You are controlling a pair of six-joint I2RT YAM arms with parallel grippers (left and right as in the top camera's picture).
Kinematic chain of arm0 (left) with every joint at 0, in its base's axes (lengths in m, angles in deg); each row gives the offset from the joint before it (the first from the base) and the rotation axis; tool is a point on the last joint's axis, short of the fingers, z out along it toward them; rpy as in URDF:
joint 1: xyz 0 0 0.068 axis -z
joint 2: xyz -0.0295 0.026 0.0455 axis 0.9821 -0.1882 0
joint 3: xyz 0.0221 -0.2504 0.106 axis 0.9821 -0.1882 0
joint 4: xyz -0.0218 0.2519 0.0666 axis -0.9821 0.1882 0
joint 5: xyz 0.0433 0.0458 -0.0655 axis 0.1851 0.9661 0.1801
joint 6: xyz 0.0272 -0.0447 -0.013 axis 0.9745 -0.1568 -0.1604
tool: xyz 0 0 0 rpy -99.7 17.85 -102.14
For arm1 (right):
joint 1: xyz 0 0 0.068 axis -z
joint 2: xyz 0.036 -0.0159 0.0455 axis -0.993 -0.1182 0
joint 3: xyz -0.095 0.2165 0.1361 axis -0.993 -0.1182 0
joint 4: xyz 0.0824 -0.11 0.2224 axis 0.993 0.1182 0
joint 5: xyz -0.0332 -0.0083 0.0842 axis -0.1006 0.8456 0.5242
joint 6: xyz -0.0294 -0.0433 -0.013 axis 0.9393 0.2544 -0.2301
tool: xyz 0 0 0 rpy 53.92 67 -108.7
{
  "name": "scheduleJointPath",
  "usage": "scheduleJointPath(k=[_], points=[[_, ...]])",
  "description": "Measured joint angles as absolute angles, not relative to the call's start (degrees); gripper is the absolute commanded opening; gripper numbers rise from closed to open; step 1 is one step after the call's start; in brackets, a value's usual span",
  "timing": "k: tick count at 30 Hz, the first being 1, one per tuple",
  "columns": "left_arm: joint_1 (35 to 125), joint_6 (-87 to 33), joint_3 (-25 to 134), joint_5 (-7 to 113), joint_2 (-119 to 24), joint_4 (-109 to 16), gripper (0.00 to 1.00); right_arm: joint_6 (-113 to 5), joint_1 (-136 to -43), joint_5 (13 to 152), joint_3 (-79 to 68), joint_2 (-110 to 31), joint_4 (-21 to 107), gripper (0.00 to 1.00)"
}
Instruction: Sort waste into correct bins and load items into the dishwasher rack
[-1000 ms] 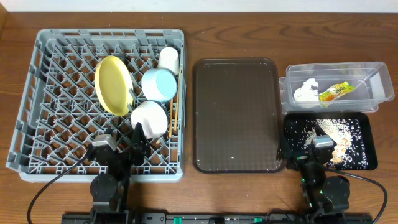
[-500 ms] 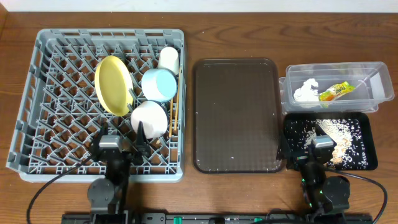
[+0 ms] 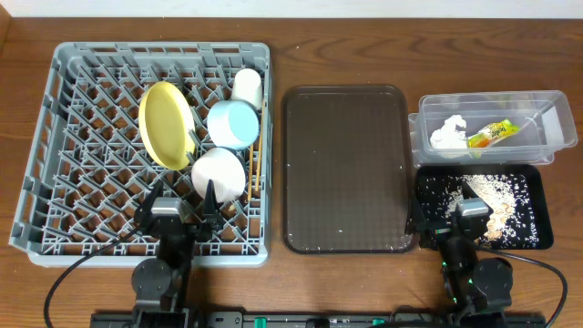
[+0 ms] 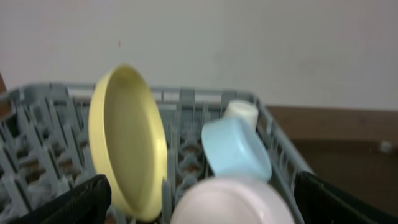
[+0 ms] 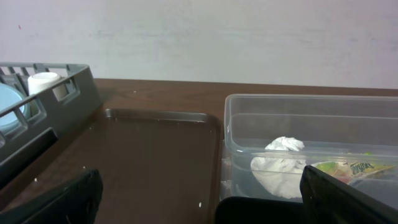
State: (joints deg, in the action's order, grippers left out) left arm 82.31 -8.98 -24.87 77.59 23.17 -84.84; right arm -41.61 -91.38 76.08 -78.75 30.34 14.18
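Grey plastic forms the dishwasher rack on the left of the wooden table. The yellow plate stands on edge among its pegs. The light blue bowl lies just right of the plate, the small white cup is behind that bowl, and the white bowl is in front of it. The wooden chopsticks lie along the rack's right side. The left gripper hovers over the rack's near edge by the white bowl, its fingers spread wide and holding nothing. The brown serving tray sits in the middle. On the right, the clear tub contains the crumpled napkin and the snack wrapper. The black tray in front of the tub holds the rice scraps. The right gripper is above the black tray's near edge, jaws wide apart and empty.
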Motion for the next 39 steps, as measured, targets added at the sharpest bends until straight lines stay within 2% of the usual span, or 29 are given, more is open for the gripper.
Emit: scheduleJointPath(k=[8,19,39], points=[[82.3,-9.0,-24.6,77.6,23.2,-80.1,0.95,-41.6,-91.4,76.1,-78.7,30.3,14.2,0.99],[79.4,-9.0,-24.5,77.6,23.2,-80.1,0.95,-41.6,-91.4,76.1,-78.7,30.3,14.2,0.99],[79.4,-8.9,-24.5,77.6,23.2,-80.1,0.95,-41.6,-91.4,76.1,-78.7,30.3,14.2,0.99]])
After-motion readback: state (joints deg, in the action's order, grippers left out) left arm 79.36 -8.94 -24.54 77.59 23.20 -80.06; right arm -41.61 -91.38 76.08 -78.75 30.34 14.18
